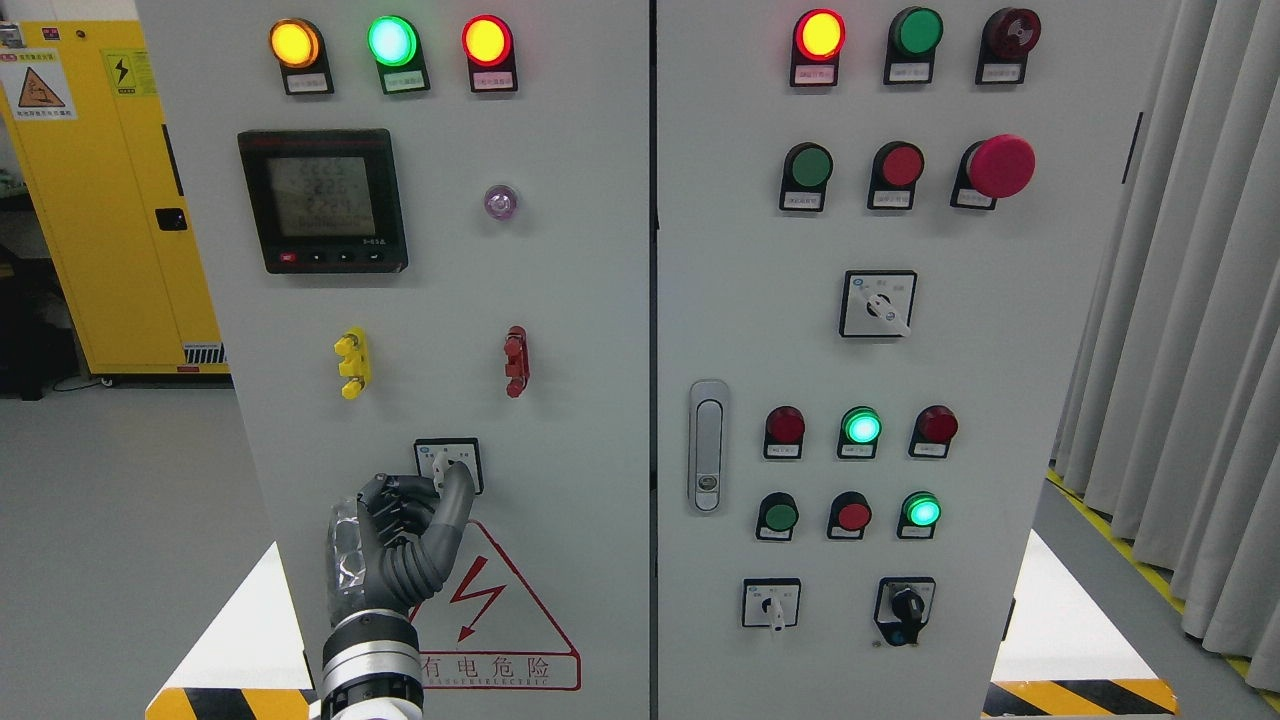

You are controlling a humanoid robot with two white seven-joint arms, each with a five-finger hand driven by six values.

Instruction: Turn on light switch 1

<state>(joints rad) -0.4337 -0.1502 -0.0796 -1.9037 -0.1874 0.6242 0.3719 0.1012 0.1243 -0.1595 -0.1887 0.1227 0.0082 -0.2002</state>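
A small rotary switch (450,458) with a white knob on a square plate sits low on the left door of the grey control cabinet (560,300), above a red lightning warning triangle (490,600). My left hand (437,482) reaches up from the bottom edge and is at this switch. The thumb (458,495) lies along the knob's right side and the curled fingers (400,497) press from the left, so the hand pinches the knob. The hand hides the lower part of the plate. The right arm is out of view.
Three other rotary switches (878,304) (771,603) (905,606) and rows of lamps and push buttons are on the right door, with a door handle (707,445) by the seam. A yellow cabinet (110,200) stands at the left and grey curtains (1190,300) hang at the right.
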